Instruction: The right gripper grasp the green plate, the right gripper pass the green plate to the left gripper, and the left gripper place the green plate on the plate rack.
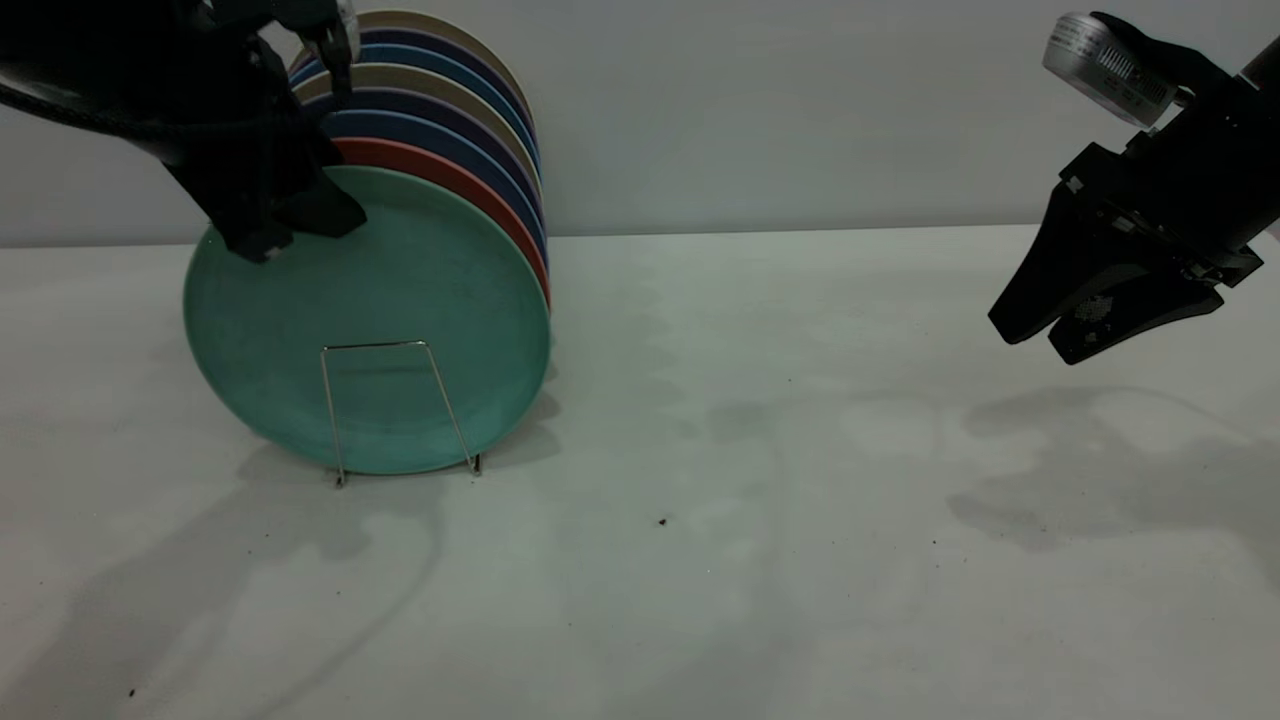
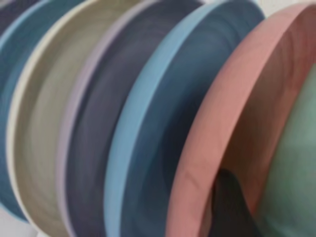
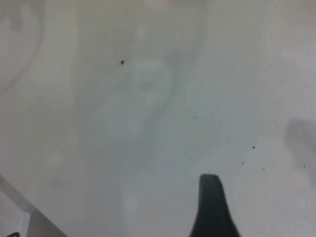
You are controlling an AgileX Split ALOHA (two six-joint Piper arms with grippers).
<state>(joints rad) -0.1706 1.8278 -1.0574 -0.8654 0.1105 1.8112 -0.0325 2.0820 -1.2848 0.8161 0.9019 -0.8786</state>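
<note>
1. Green plate (image 1: 400,300) stands upright on edge at the front of the plate rack (image 1: 395,410), facing the exterior camera; a wire loop of the rack crosses its lower face.
2. Left gripper (image 1: 285,225) sits at the plate's upper left rim, fingers straddling the rim; one finger (image 2: 229,207) shows between the green plate (image 2: 296,177) and the pink one in the left wrist view. Cannot tell whether it is pinching the rim or loose.
3. Behind the green plate: salmon-pink plate (image 1: 480,190) touching or just behind it, then blue, dark purple and beige plates (image 1: 430,85), repeating in that order, all upright and packed close.
4. Right gripper (image 1: 1040,335) hangs in the air far right, well apart from the rack, fingers a little spread and holding nothing.
5. White table (image 1: 750,500) is matte, with a few dark specks and soft arm shadows.
6. Plain pale wall (image 1: 800,110) behind.
</note>
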